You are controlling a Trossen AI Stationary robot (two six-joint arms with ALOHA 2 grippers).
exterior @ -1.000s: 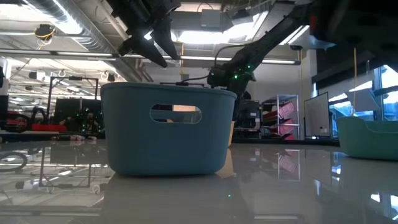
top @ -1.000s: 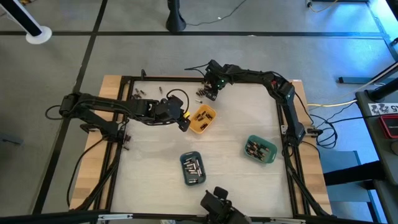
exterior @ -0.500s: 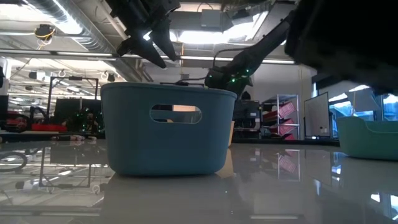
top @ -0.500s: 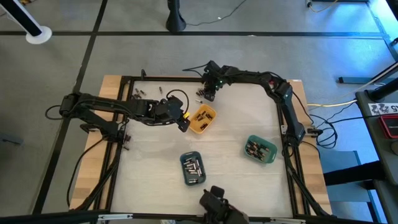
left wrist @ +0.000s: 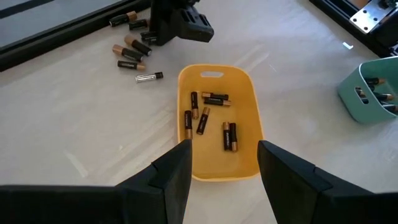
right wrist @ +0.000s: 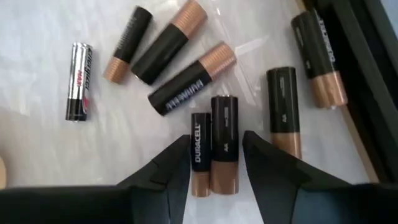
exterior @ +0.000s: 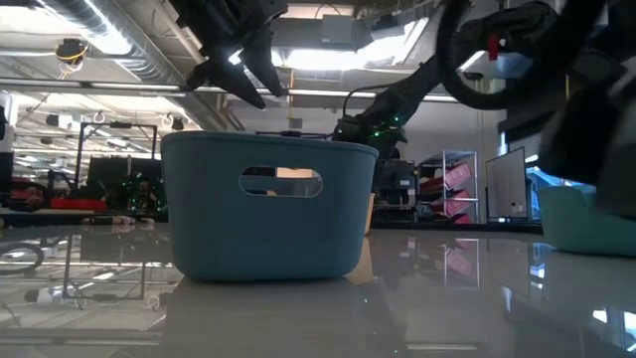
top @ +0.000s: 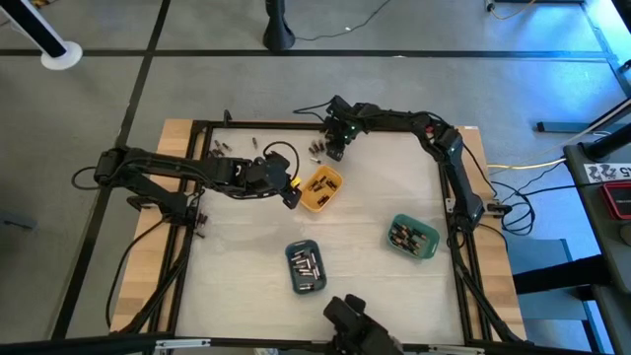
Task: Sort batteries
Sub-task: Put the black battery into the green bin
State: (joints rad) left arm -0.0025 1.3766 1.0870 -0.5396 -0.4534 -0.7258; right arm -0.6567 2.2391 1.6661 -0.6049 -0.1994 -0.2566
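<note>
Loose batteries [right wrist: 224, 146] lie flat on the white table near its far edge. My right gripper [right wrist: 214, 168] is low over them, pointing steeply down and open. Its fingers stand either side of two black-and-copper batteries [right wrist: 200, 152] that lie side by side. In the high view it shows at the far middle [top: 331, 148]. My left gripper [left wrist: 221, 171] hangs open and empty above the near end of the orange tray [left wrist: 249, 93], which holds several batteries [left wrist: 229, 135]. The slate-blue tray [top: 306, 266] and the green tray [top: 414, 237] also hold batteries.
More loose batteries [top: 222, 148] lie at the far left by the black frame rail [top: 256, 124]. A silvery cell [right wrist: 79, 81] lies apart from the copper-ended ones. A dark object [top: 355, 325] sits at the table's near edge and blocks the right of the low view [exterior: 576, 99].
My right gripper has sunk a little toward the loose batteries at the far edge. The dark object at the near edge has shifted toward the table's right. My left arm has kept still.
</note>
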